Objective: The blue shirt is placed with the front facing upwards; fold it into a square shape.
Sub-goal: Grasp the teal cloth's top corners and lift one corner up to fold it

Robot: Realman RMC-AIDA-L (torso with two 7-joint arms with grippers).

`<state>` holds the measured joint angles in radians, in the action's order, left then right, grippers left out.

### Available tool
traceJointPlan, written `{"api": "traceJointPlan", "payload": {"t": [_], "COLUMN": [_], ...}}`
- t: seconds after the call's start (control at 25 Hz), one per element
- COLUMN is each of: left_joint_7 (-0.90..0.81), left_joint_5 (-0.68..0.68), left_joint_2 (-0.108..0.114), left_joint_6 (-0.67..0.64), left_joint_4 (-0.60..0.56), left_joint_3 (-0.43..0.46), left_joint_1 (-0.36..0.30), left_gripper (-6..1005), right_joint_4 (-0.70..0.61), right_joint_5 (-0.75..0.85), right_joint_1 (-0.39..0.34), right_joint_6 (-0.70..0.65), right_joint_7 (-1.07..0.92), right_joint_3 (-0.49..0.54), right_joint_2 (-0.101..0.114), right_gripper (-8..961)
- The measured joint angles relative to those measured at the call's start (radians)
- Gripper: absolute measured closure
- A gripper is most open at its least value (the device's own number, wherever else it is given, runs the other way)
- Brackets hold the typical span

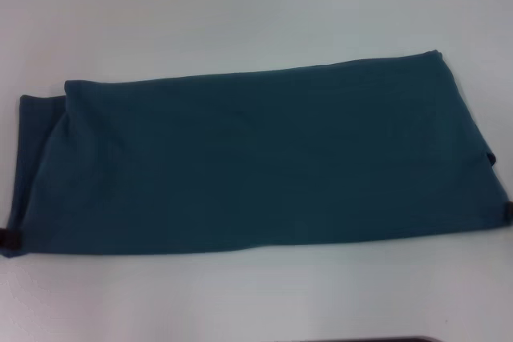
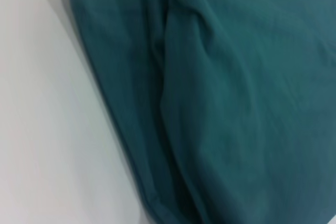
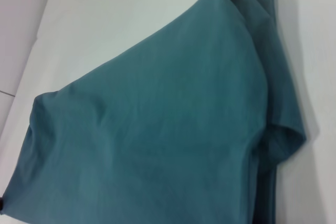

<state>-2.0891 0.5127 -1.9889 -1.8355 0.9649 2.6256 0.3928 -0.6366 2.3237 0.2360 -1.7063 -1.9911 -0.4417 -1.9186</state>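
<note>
Head view: blue shirt lies on the white table, folded into a long wide band running left to right, plain side up, no lettering visible. An under layer sticks out at its left end. Left gripper shows only as a small dark tip at the shirt's near-left corner; right gripper likewise at the near-right corner. Cannot tell if either is spread or pinching cloth. Wrist views show only layered shirt edges on the table.
</note>
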Motion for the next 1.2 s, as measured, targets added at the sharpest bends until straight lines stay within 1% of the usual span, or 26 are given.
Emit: {"api": "traceJointPlan", "payload": {"t": [0.16, 0.28, 0.44, 0.48, 0.56, 0.68, 0.76, 0.88, 0.92, 0.96, 1.08, 1.2], "left_joint_7": [-0.009, -0.017, -0.023, -0.025, -0.027, -0.029, -0.029, -0.029, -0.029, -0.031, -0.045, -0.06], "left_joint_5": [0.004, 0.003, 0.007, 0.007, 0.009, 0.011, 0.013, 0.023, 0.023, 0.023, 0.025, 0.025], "left_joint_2": [0.005, 0.006, 0.005, 0.005, 0.007, 0.013, 0.013, 0.012, 0.011, 0.01, 0.01, 0.011], "left_joint_6": [-0.013, -0.016, -0.024, -0.026, -0.027, -0.025, -0.023, -0.007, -0.004, 0.001, 0.015, 0.025], "left_joint_4": [0.002, 0.005, 0.008, 0.009, 0.011, 0.005, -0.002, -0.011, -0.012, -0.012, -0.013, -0.013], "left_joint_3": [0.027, 0.031, 0.038, 0.044, 0.07, 0.109, 0.115, 0.121, 0.123, 0.125, 0.128, 0.128], "left_joint_1": [0.008, 0.011, 0.019, 0.022, 0.032, 0.054, 0.063, 0.09, 0.094, 0.1, 0.116, 0.126], "left_gripper": [958, 957, 956, 890, 759, 750, 745, 717, 705, 693, 578, 462], "right_joint_4": [0.0, 0.0, -0.004, -0.008, -0.012, -0.012, -0.012, -0.012, -0.012, -0.012, -0.011, -0.011], "right_joint_5": [-0.002, -0.005, -0.008, -0.009, -0.011, -0.012, -0.012, -0.01, -0.01, -0.01, -0.012, -0.012], "right_joint_1": [0.015, 0.029, 0.047, 0.054, 0.069, 0.1, 0.126, 0.161, 0.182, 0.182, 0.211, 0.238], "right_joint_6": [-0.005, -0.016, -0.037, -0.043, -0.051, -0.052, -0.046, -0.024, -0.001, -0.001, 0.017, 0.036], "right_joint_7": [0.0, 0.003, 0.008, 0.01, 0.017, 0.026, 0.029, 0.034, 0.04, 0.04, 0.064, 0.091], "right_joint_3": [0.001, 0.006, 0.037, 0.049, 0.07, 0.083, 0.086, 0.083, 0.08, 0.08, 0.08, 0.084], "right_joint_2": [0.003, 0.008, 0.019, 0.021, 0.025, 0.029, 0.028, 0.023, 0.018, 0.018, 0.013, 0.003], "right_gripper": [941, 930, 820, 793, 795, 799, 791, 779, 775, 753, 688, 623]}}
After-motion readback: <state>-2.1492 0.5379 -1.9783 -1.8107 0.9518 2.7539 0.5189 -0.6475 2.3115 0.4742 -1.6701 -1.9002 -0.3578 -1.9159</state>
